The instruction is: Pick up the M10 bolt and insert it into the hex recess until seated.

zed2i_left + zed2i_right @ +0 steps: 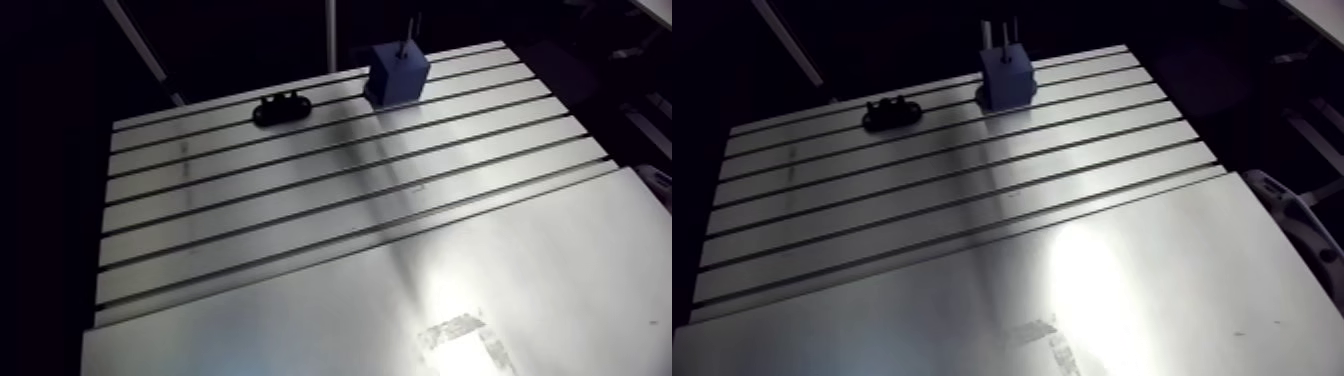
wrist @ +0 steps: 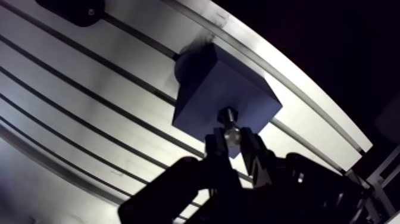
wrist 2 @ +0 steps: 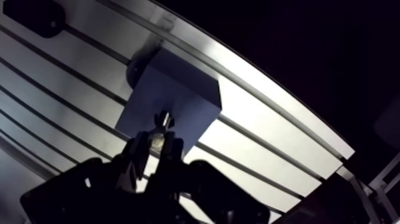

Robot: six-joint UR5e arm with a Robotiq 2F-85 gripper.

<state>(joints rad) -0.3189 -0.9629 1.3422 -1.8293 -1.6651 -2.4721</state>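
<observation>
A blue block [image 2: 209, 89] stands on the slotted table [image 1: 300, 200] near its far edge. In the wrist view my gripper [image 2: 232, 142] is shut on a small shiny bolt [image 2: 231, 132], which points at the block's top face. The bolt's far end meets a dark spot on that face, and I cannot tell how deep it sits. The recess itself is hidden behind the bolt. In the arm view the blue block [image 1: 396, 74] shows with thin dark fingers [image 1: 408, 28] coming down onto it from above.
A black fixture [image 1: 280, 107] lies on the table to the left of the block, also seen as the black fixture [image 2: 76, 8] in the wrist view. The table's far edge runs just behind the block. A smooth plate [image 1: 420, 300] covers the near part.
</observation>
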